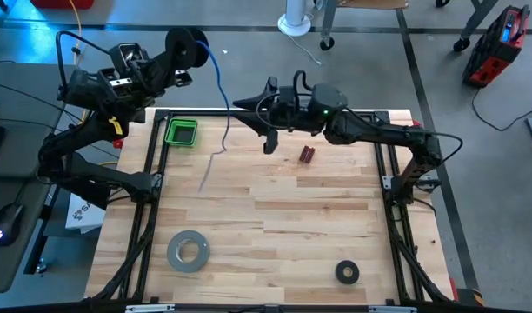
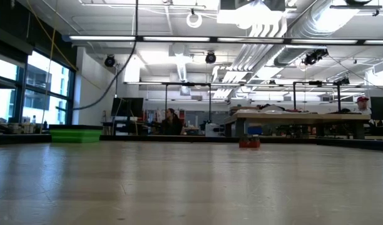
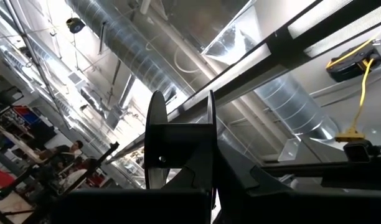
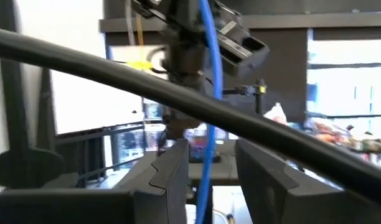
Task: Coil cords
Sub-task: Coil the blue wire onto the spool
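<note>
High view: the left hand (image 1: 181,54) is raised beyond the far left corner of the wooden surface (image 1: 275,217), closed on the black spool (image 1: 186,45). The blue cord (image 1: 221,78) runs from the spool toward the surface, and its pale lower stretch hangs free in the air above the boards. The right hand (image 1: 259,117) reaches in over the far edge, pointing toward the cord and just beside it; from above I cannot tell whether its fingers touch the cord. A small red object (image 1: 307,155) lies near the right arm. A grey tape roll (image 1: 189,250) and a black ring (image 1: 347,272) sit well apart near the front edge.

Low view: the green tray (image 2: 76,134) and the red object (image 2: 249,143) show at the far edge of the surface (image 2: 191,187). A person (image 2: 171,122) sits in the room behind.

Left wrist view: the spool (image 3: 181,149) sits between this hand's dark fingers, its 2 flanges upright.

Right wrist view: the cord (image 4: 209,93) hangs between the 2 fingers (image 4: 172,180), which stand apart, part-open, with a gap on either side.
</note>
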`<action>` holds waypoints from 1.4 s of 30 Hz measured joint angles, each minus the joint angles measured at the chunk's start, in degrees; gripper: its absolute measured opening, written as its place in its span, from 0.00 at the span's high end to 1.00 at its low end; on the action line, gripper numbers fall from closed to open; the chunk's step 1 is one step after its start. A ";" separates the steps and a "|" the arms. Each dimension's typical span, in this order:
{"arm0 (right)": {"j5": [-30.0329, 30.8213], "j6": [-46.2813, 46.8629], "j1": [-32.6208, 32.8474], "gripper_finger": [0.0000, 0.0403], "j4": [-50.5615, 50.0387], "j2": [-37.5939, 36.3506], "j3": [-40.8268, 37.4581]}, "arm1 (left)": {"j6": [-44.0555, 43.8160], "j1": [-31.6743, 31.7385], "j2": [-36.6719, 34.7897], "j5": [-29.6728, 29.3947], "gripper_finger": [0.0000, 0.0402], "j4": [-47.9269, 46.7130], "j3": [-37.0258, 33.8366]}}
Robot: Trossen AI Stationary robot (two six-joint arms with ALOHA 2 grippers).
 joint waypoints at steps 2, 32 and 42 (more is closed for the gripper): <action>1.80 0.13 0.00 0.69 0.01 0.65 -0.02 | 0.24 0.02 0.00 -0.08 1.00 0.00 0.00; 0.79 1.12 0.37 0.70 1.57 0.98 -0.02 | 1.00 0.00 0.00 -0.05 1.00 -0.04 0.00; 0.98 0.35 0.37 0.71 1.41 0.98 -0.02 | 1.00 0.00 -0.13 -0.04 1.00 -0.04 0.00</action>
